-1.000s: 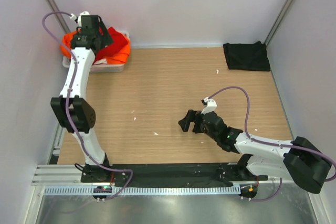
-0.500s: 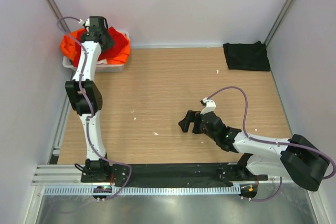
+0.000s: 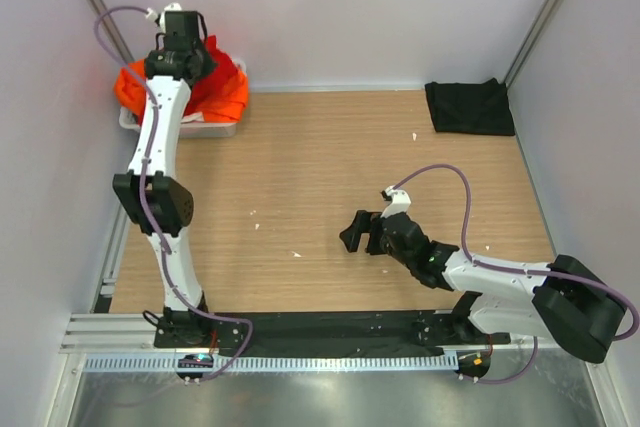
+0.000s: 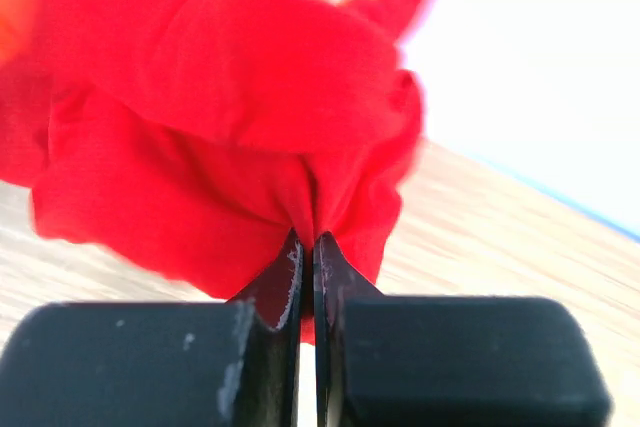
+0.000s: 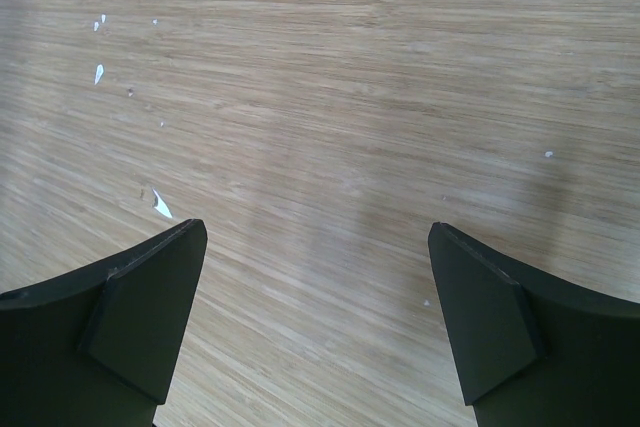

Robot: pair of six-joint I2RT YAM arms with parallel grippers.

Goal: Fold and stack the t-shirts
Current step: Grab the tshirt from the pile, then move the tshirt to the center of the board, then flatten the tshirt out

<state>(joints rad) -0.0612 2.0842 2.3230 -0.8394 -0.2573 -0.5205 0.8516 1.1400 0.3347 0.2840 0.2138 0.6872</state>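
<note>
Left claw [image 4: 308, 239], arm [image 3: 160, 137] stretched to tray [image 3: 210, 130], pinches red t-shirt [image 4: 200, 117]; right claw [image 5: 318, 232] gapes above table [image 5: 350, 77]

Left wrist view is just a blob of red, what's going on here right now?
The left pincer is shut on a fold of the red t-shirt, over the grey tray in the far left corner, where orange t-shirts are piled. The right pincer is open and holds nothing, hovering over the bare table. A black t-shirt lies in the far right corner and looks folded.
</note>
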